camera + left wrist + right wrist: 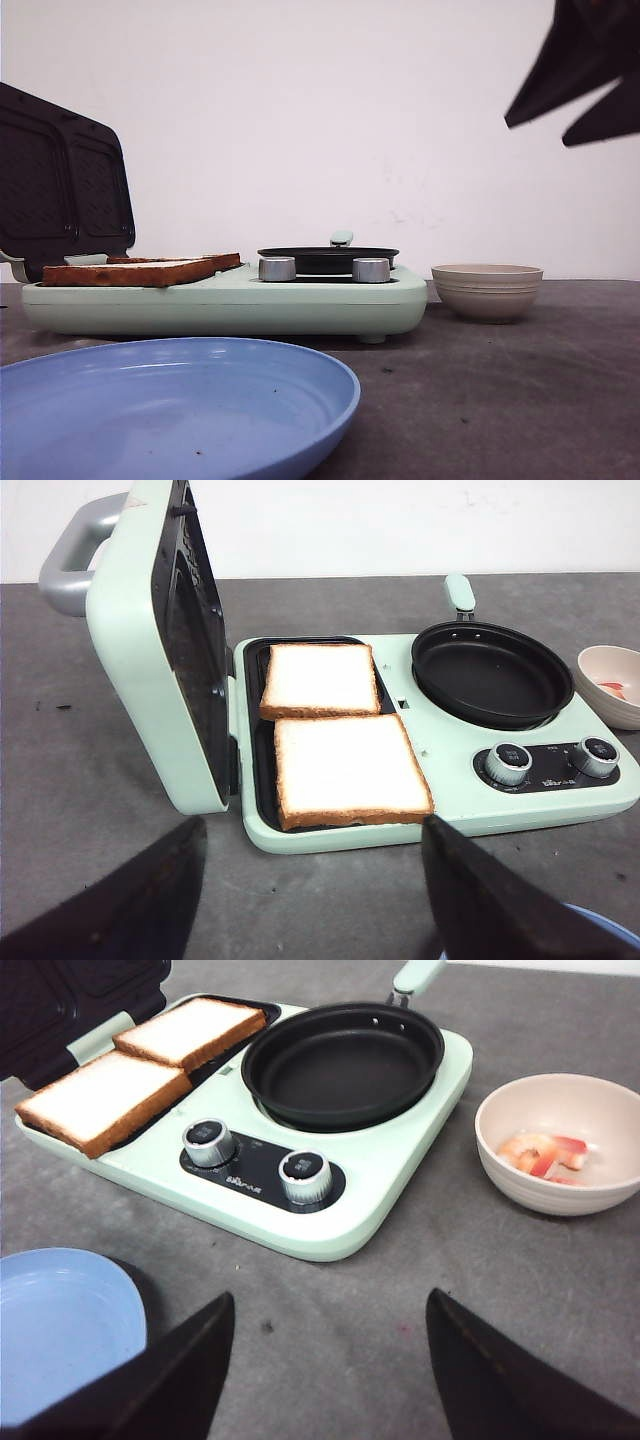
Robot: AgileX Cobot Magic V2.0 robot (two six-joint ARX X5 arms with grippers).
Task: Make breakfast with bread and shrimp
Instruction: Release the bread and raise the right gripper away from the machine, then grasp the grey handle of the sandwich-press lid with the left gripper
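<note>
Looking past your right gripper (330, 1360), you see its jaws spread wide with nothing between them, hanging over bare grey table (480, 1260). Your left gripper (310, 890) is likewise wide open and holding nothing, just short of the green cooker (440, 815).

From the right wrist, the shrimp (540, 1152) lies at about one o'clock inside the beige bowl (560, 1195), beside the cooker. The black pan (345, 1060) sits at twelve o'clock behind two silver knobs (305, 1175).

The bread (345, 770), two slices touching edge to edge, lies flat on the dark tray under the raised lid (150, 650). The blue plate (170, 410) sits nearest the front camera.
</note>
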